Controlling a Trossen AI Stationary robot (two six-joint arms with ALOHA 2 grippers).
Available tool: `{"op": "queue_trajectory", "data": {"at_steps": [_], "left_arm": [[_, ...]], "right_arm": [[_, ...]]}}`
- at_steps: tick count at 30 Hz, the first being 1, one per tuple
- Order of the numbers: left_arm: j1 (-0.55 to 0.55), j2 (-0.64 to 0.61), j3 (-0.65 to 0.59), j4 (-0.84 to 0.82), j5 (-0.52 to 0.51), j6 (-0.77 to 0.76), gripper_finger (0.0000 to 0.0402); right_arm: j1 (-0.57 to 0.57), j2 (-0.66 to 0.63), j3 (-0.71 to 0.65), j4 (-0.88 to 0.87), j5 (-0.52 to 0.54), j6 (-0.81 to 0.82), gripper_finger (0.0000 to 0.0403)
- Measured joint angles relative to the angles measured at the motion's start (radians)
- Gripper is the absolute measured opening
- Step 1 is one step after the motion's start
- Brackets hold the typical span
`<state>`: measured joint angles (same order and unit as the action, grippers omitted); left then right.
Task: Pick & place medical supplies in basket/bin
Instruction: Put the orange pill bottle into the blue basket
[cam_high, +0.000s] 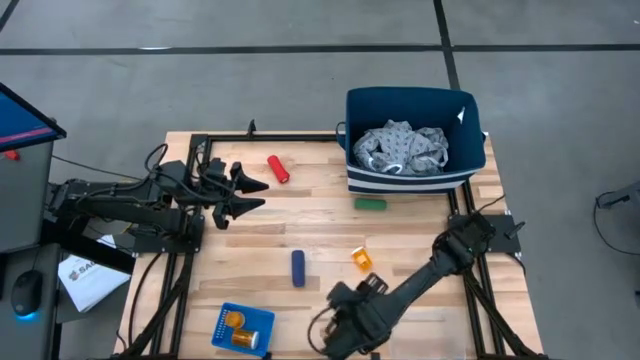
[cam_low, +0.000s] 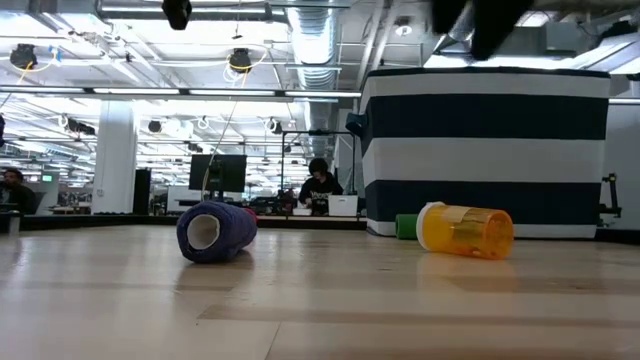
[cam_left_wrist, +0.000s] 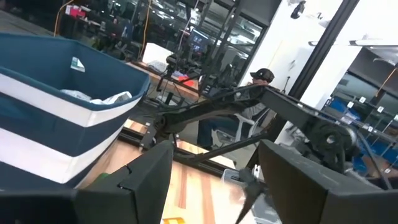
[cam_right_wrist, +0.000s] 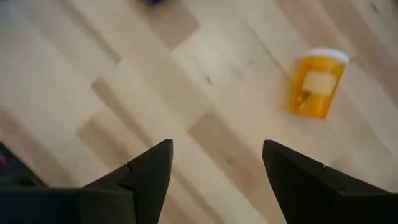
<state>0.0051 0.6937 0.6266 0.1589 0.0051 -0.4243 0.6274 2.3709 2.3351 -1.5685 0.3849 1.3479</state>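
Overhead and table-level views share the pill bottle, which the right wrist view frames closer

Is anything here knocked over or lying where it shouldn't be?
Yes: an orange pill bottle lies on its side on the table, as do the red, green and dark blue cylinders. Nothing looks spilled or broken.

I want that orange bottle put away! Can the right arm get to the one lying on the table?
Probably yes. The right gripper is open above bare wood, and the orange pill bottle lies on its side just ahead with nothing between them.
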Motion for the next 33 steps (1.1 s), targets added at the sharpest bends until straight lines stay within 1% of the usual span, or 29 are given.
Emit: {"op": "queue_trajectory", "data": {"at_steps": [5,9,13,16,20,22,25,27,30,33], "left_arm": [[-0.003,0.0,0.0,0.004,-0.001,-0.048,0.0232],[-0.028,0.001,0.0,0.01,-0.002,-0.061,0.0232],[-0.05,0.001,0.0,0.009,-0.001,-0.081,0.0232],[-0.07,0.001,0.0,0.009,-0.001,-0.081,0.0232],[-0.097,0.001,0.0,0.007,-0.001,-0.082,0.0232],[-0.107,0.001,0.0,0.007,-0.001,-0.081,0.0232],[-0.119,0.001,0.0,0.006,-0.001,-0.088,0.0232],[-0.126,0.001,0.0,0.006,-0.001,-0.089,0.0232],[-0.131,0.001,0.0,0.006,-0.001,-0.089,0.0232],[-0.131,0.001,0.0,0.005,-0.001,-0.089,0.0232]], "right_arm": [[-0.064,0.014,-0.008,-0.001,-0.021,-0.016,0.0246],[-0.107,0.017,-0.008,-0.002,-0.026,-0.034,0.0246],[-0.133,0.016,-0.008,-0.002,-0.087,-0.104,0.0246],[-0.133,0.016,-0.008,-0.002,-0.129,-0.132,0.0246],[-0.126,0.006,-0.008,-0.002,-0.168,-0.128,0.0246],[-0.123,-0.004,-0.007,-0.002,-0.179,-0.106,0.0246],[-0.115,-0.048,-0.008,0.01,-0.222,-0.068,0.0246],[-0.088,-0.103,0.006,0.013,-0.186,-0.031,0.0246],[-0.027,-0.209,0.002,0.0,-0.065,0.034,0.0246],[0.02,-0.337,-0.062,0.0,0.058,0.093,0.0246]]}}
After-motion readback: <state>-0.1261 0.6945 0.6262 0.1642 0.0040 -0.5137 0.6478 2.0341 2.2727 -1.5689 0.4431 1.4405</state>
